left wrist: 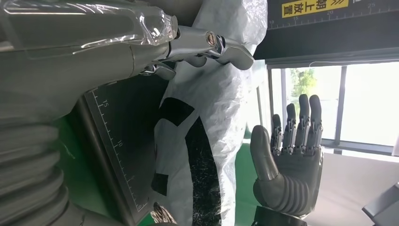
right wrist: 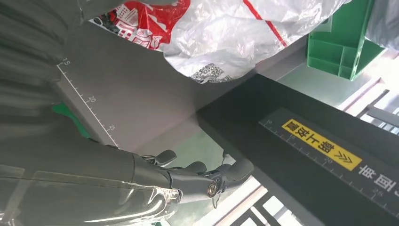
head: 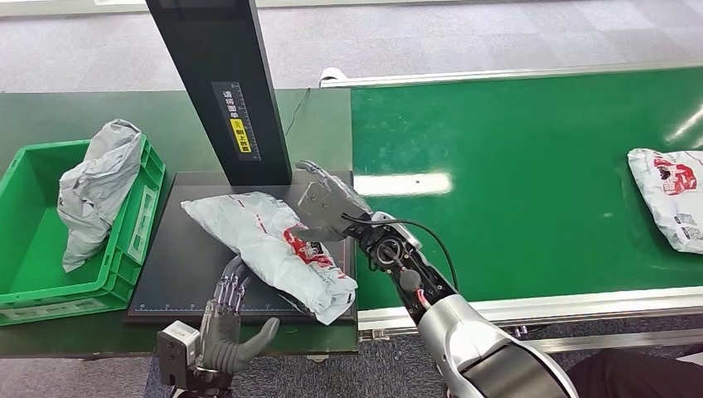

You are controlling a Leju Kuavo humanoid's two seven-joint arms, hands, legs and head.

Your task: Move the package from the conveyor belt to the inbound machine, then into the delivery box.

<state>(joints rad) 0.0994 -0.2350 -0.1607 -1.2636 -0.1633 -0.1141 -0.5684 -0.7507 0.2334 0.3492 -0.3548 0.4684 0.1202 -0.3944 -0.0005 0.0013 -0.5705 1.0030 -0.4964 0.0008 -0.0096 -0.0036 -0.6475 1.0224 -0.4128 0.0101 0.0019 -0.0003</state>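
Observation:
A white-grey poly package (head: 269,240) with red print lies across the black scan pad (head: 182,265) of the inbound machine, its right end hanging over the pad's edge. My right hand (head: 327,206) hovers at the package's upper right side, fingers spread and touching the plastic without gripping it. My left hand (head: 225,319) stands at the pad's front edge, fingers straight and thumb out, just short of the package. The crinkled package (left wrist: 207,122) is close up in the left wrist view. Its red-printed end (right wrist: 197,33) is in the right wrist view.
The green delivery crate (head: 25,162) sits left of the pad with a grey bag (head: 99,186) draped in it. The machine's black column (head: 220,83) rises behind the pad. The green conveyor belt (head: 514,207) runs to the right, carrying a second package (head: 671,199).

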